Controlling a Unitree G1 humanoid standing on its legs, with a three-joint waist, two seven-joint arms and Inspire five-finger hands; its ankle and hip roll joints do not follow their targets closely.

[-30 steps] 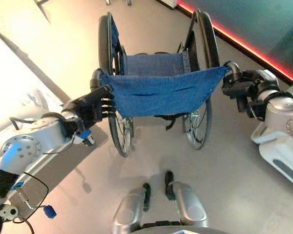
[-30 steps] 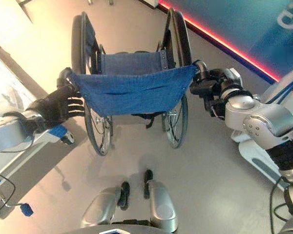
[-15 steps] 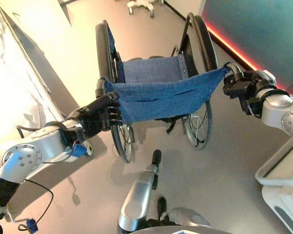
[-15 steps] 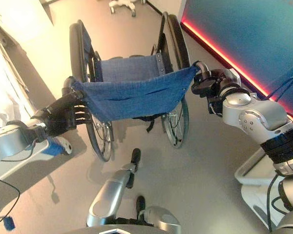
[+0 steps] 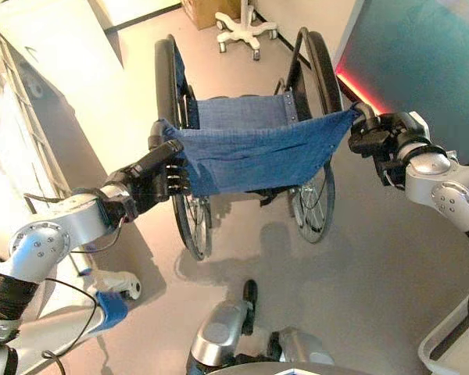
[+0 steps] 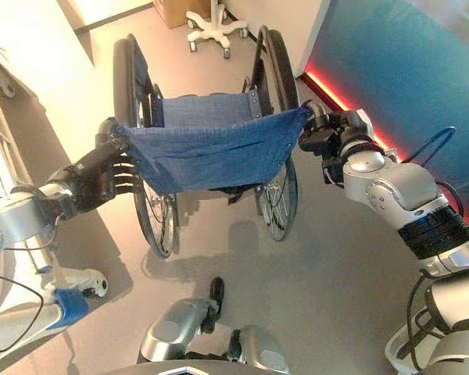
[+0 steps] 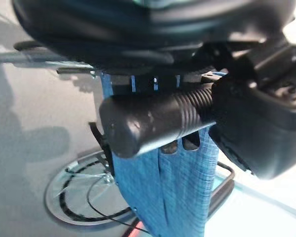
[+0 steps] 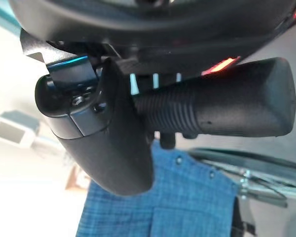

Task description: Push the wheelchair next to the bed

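A wheelchair with a blue cloth backrest (image 5: 254, 158) and seat (image 5: 242, 111) and two large black wheels stands in front of me, facing away. My left hand (image 5: 155, 178) is curled round its left push handle (image 7: 158, 122), the ribbed black grip lying across the palm. My right hand (image 5: 375, 139) is curled round the right push handle (image 8: 214, 112) in the same way. The bed (image 5: 12, 168) with its pale frame runs along the left side, close to the wheelchair's left wheel (image 5: 166, 78).
A white wheeled stand base (image 5: 245, 28) and a cardboard box (image 5: 211, 9) lie ahead, past the chair. A teal wall with a red glowing strip (image 5: 359, 82) runs along the right. A blue-and-white bed part (image 5: 109, 293) sticks out low on the left.
The view has shifted forward with the wheelchair: the stand base and box have come closer, and the bed's side now lies alongside the chair. Both hands have kept their hold on the handles.
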